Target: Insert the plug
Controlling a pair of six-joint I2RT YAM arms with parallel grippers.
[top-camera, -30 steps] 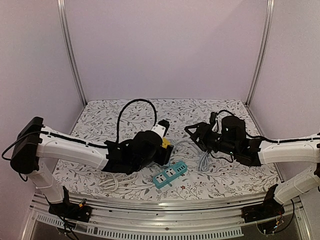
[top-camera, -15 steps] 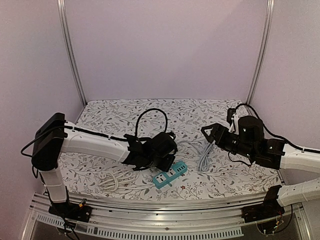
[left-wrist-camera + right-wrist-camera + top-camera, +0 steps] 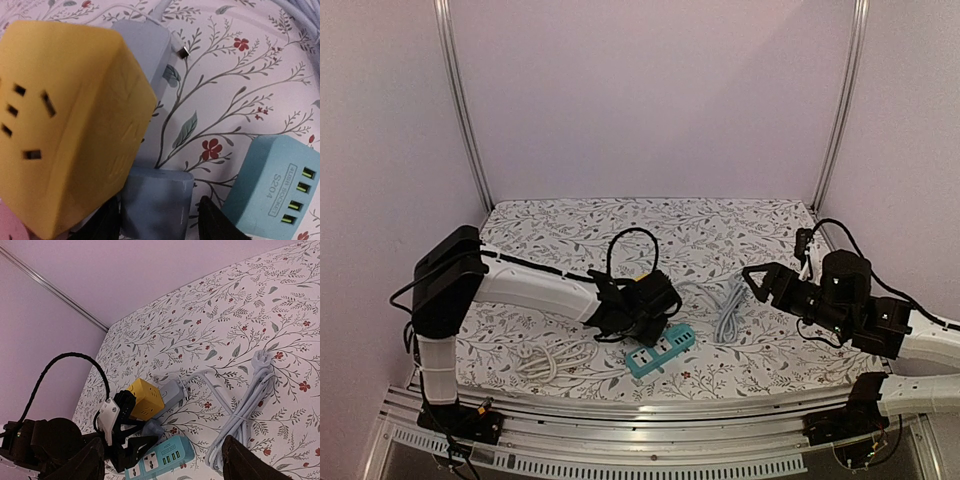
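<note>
A small grey-blue plug (image 3: 156,202) (image 3: 152,429) lies on the flowered cloth between a yellow socket cube (image 3: 65,125) (image 3: 145,399) and a teal power strip (image 3: 660,349) (image 3: 272,187) (image 3: 160,457). My left gripper (image 3: 638,318) (image 3: 157,220) is low over it, one finger on each side. The left finger is against the plug and a gap shows at the right one, so the jaws are open. A grey adapter (image 3: 145,55) sticks out of the cube's far side. My right gripper (image 3: 757,280) (image 3: 165,460) hovers open at the right with nothing in it.
A bundled white cord (image 3: 728,318) (image 3: 250,405) with its own plug (image 3: 261,359) lies between the two arms. A second white cord (image 3: 552,358) lies near the front left. Metal frame posts and lilac walls close in the back and sides.
My left arm has come down to the table, with the yellow cube now lying beside it. Its jaws have narrowed. My right arm has drawn back to the right and opened.
</note>
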